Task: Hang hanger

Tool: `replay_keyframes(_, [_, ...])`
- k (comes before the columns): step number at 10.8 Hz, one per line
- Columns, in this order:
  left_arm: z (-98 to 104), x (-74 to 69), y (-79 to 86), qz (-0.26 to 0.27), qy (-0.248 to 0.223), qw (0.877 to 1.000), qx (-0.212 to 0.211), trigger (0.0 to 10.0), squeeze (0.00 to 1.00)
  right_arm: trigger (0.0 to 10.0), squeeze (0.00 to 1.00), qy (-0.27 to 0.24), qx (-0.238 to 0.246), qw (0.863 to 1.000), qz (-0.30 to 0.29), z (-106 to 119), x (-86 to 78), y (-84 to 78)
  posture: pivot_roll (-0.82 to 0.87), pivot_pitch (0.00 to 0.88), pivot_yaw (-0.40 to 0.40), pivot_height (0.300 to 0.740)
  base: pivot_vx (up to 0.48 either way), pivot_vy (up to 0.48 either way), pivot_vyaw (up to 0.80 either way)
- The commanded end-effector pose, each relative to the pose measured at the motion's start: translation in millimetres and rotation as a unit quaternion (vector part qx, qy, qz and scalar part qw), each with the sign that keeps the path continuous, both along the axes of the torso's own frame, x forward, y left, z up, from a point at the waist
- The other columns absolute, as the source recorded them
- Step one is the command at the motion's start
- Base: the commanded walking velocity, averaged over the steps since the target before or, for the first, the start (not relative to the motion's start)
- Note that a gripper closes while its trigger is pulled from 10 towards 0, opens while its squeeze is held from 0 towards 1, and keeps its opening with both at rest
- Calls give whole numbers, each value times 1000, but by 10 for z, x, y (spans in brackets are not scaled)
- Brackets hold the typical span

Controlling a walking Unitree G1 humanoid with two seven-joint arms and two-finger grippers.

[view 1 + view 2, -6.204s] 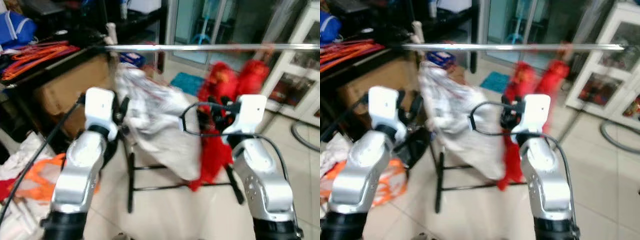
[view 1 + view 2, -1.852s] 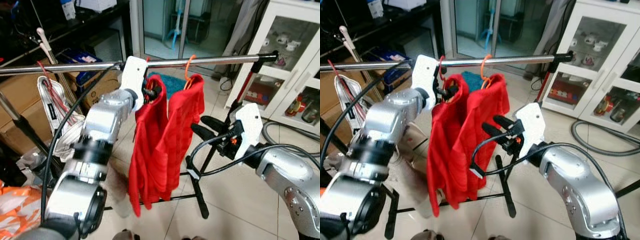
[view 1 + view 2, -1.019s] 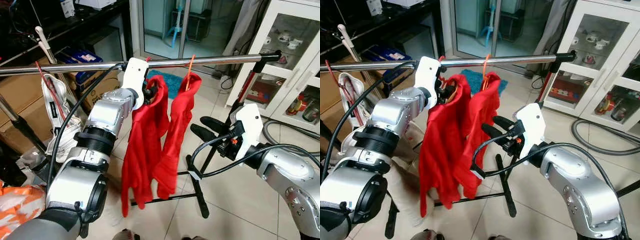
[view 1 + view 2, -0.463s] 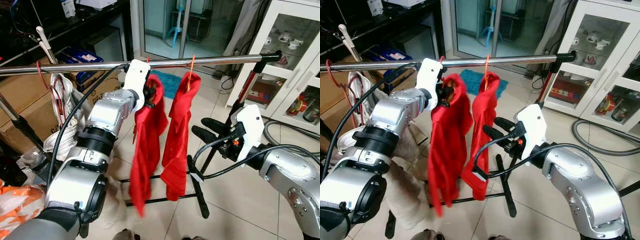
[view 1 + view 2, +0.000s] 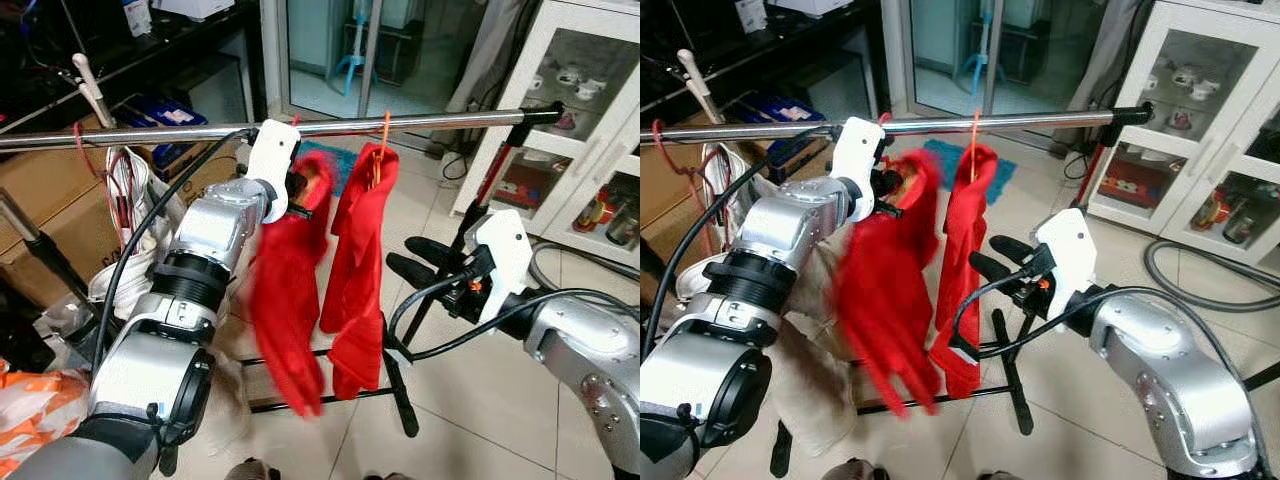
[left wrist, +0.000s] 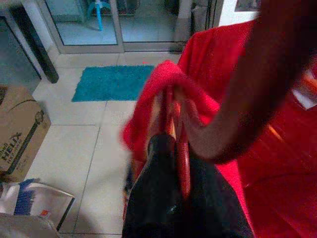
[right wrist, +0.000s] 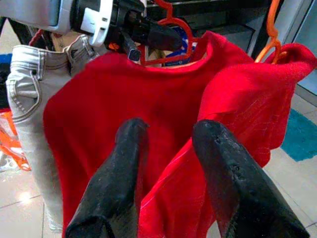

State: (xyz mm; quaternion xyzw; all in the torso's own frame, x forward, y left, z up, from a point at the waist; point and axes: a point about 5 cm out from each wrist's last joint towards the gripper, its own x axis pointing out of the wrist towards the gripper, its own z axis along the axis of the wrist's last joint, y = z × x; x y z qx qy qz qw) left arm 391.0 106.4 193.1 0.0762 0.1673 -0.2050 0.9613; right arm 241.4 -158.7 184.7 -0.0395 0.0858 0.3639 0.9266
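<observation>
**Red hanger held at the rail by our left gripper**

Our left arm is raised to the rail (image 5: 420, 122), a chrome bar running across the head views on a black stand (image 5: 395, 385). Our left gripper (image 5: 298, 190) is just below the rail, its fingers (image 6: 163, 163) pressed together on the red hanger (image 7: 171, 27). In the left wrist view the thin red wire of the hanger runs between the black fingers, and red cloth bunches directly beyond them. The hanger carries a red shirt (image 5: 285, 300), which hangs down from the gripper and appears blurred in both head views. We cannot tell whether the hanger's hook already rests on the rail.

Just beside it, toward our right, a second red garment (image 5: 355, 270) hangs from an orange hanger (image 5: 383, 135) whose hook is over the rail. The two garments hang close together, nearly touching.

Our right gripper (image 5: 415, 262) is held lower, near the second garment at mid-height and apart from the rail. Its fingers (image 7: 124, 173) stand apart, with nothing between them; the right wrist view looks past them onto the red shirt.

Farther along the rail toward our left hang pale trousers (image 7: 29, 89). Behind the rail are a glass door (image 5: 330, 50), a teal mat (image 6: 111, 82) on the tiled floor (image 5: 470, 420), and a white cabinet (image 5: 590, 120) at our right. A cardboard box (image 6: 17, 129) sits at our left.
</observation>
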Motion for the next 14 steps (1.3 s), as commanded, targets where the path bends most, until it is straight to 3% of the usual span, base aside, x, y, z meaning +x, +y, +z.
replay_keyframes(1, [121,13,-8,-3,-19,1000,6,0,0,10000,0,-3,4,1000,3,25,-5,-23,-83,0,8,740,0,0,0])
replay_keyframes(3, [192,11,34,2,-34,999,7,0,0,10000,0,-5,1,1000,5,47,16,-47,-81,0,1,740,0,0,0])
replay_keyframes(6, [334,-78,44,-15,-112,994,-6,0,0,10000,0,-14,5,1000,-14,42,34,-53,-78,0,10,740,0,0,0])
replay_keyframes(8, [382,-314,20,-39,-186,980,-54,0,0,10000,0,-30,20,998,-45,48,43,-78,-73,0,15,740,0,0,0])
replay_keyframes(9, [329,-465,79,-25,-214,975,-61,0,0,10000,0,-35,27,997,-58,32,40,-83,-71,0,20,740,0,0,0])
replay_keyframes(10, [133,-646,239,37,-217,974,-57,0,0,10000,0,-23,28,998,-51,-91,-32,-27,-60,7,29,740,0,0,0])
replay_keyframes(12, [-98,-901,348,93,-195,974,-73,0,0,10000,0,-9,24,998,-53,-234,-93,17,-47,12,30,740,0,0,0])
replay_keyframes(13, [-165,-985,327,92,-184,975,-77,0,0,10000,0,-6,23,997,-70,-280,-86,7,-42,10,30,740,0,0,0])
replay_keyframes(14, [-294,-1070,296,84,-155,982,-60,10000,0,10000,0,-4,21,995,-99,-342,-58,-7,-35,14,27,740,0,0,0])
